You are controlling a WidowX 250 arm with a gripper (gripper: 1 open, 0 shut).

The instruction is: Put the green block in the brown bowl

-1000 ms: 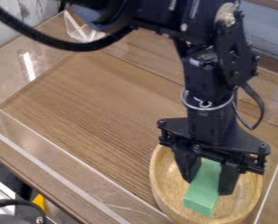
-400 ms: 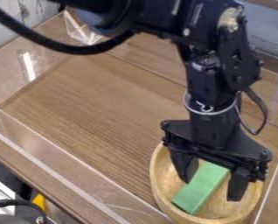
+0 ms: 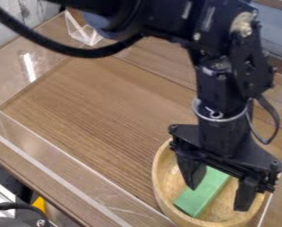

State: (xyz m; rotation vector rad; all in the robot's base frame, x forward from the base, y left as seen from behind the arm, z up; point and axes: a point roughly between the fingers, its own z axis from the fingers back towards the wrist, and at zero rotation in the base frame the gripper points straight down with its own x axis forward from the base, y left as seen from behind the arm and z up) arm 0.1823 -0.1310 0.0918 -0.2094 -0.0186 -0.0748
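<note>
The green block (image 3: 204, 192) lies flat inside the brown bowl (image 3: 168, 186) at the lower right of the camera view, tilted diagonally on the bowl's floor. My black gripper (image 3: 218, 183) hangs straight over the bowl, pointing down, with its jaws spread wide. One finger (image 3: 189, 170) stands left of the block and the other finger (image 3: 247, 189) stands to its right. Neither finger visibly presses on the block. Part of the bowl's right side is hidden behind the gripper.
The bowl rests on a wood-grain table (image 3: 96, 106). Clear plastic walls (image 3: 60, 173) run along the front and left edges. The black arm (image 3: 226, 80) rises above the bowl and fills the upper right.
The jaws have spread apart and let go of the green block, which dropped from upright between the fingers to lying flat in the bowl. The hand stayed over the bowl.
</note>
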